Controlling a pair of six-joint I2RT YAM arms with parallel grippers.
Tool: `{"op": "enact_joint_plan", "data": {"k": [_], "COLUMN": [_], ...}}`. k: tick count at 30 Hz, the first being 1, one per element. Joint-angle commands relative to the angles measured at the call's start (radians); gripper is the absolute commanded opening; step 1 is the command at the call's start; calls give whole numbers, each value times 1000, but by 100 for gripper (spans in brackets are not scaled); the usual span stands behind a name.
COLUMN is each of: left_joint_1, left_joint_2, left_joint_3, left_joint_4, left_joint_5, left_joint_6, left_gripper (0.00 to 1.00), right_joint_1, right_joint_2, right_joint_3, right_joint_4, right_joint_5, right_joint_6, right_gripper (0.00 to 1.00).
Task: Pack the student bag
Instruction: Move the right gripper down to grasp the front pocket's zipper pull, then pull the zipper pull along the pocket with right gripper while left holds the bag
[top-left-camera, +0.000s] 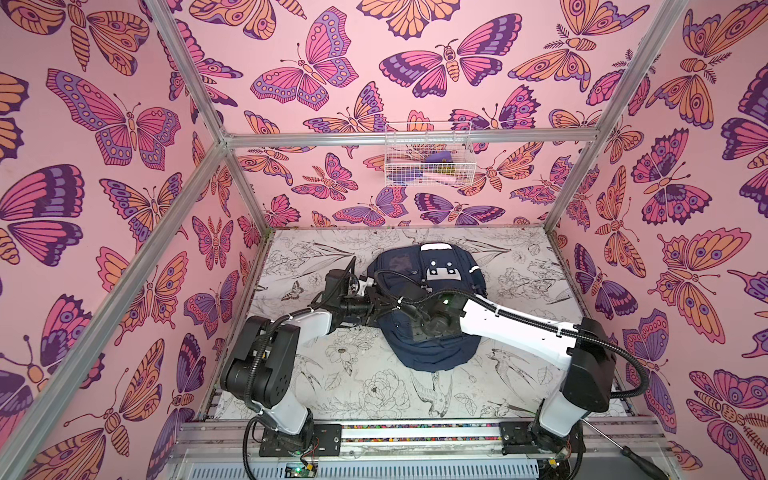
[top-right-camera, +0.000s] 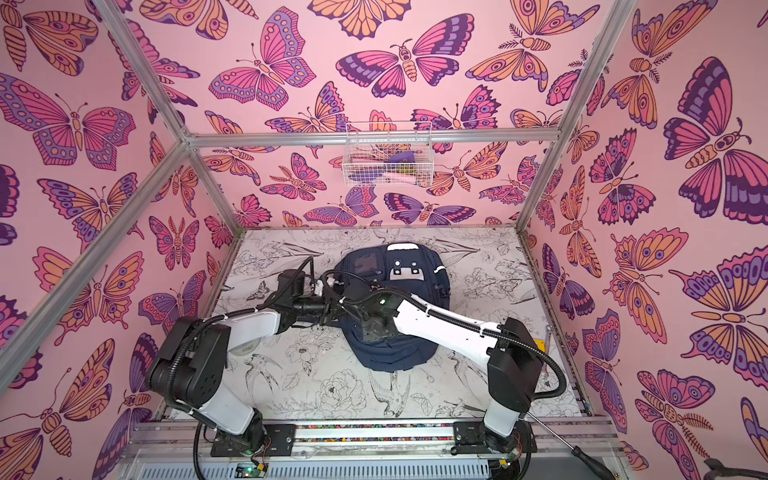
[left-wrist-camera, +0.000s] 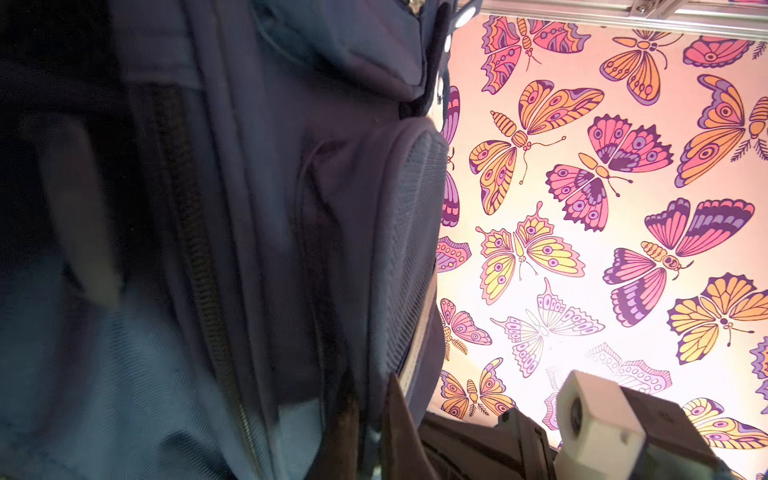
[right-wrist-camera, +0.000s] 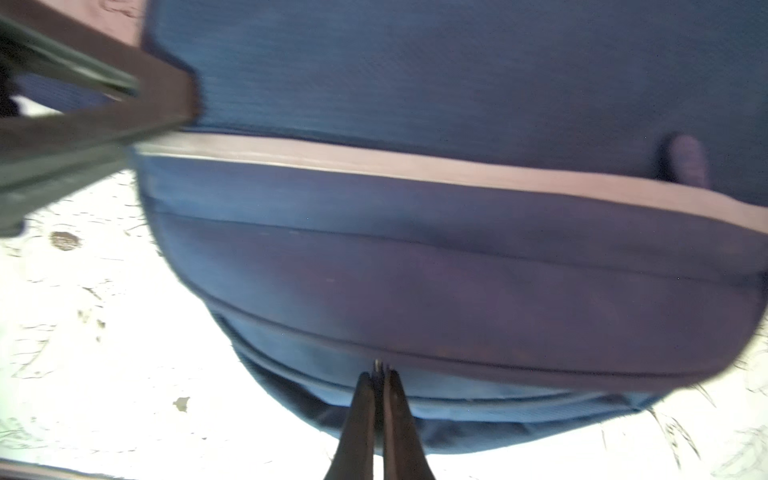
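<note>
Left end effector (top-left-camera: 384, 305) closed by student bag (top-left-camera: 440, 266); right end effector (right-wrist-camera: 376, 374) closed at seam (blurry).

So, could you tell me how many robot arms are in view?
2. The left arm reaches from near left to the left side of the student bag; the right arm from near right across its middle.
</note>
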Motion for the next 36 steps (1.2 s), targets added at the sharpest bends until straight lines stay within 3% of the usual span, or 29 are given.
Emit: {"op": "enact_joint_plan", "data": {"k": [1,19,22,27,31,36], "left_joint_1": [35,106,106,94,30,-133], "left_joint_2": [-10,-22,-52,-160,-325,-512], "left_joint_3": [20,18,6,-42,-93,-110], "left_joint_4": [-20,-75,-77,-136,-362,-521], "left_joint_5": [-28,-33,-47,-126,-305,-500], "left_joint_6": [35,20,16,-5,-44,-177], "left_gripper": [0,0,22,47,53,60], "right_joint_1": [-28,-29,-29,-29,-29,-31], "right_joint_2": [-39,-120,-174,-178,-173,-160], "right_joint_3": [-30,-141,-154,-137,-126,-129], "right_joint_4": [-113,-36,-1,29,41,102], "right_joint_5": [63,41,38,-22,-59,-132], "right_joint_6": [-9,-23,-25,-61,-83,-108], "right_gripper": [0,0,0,0,0,0]}}
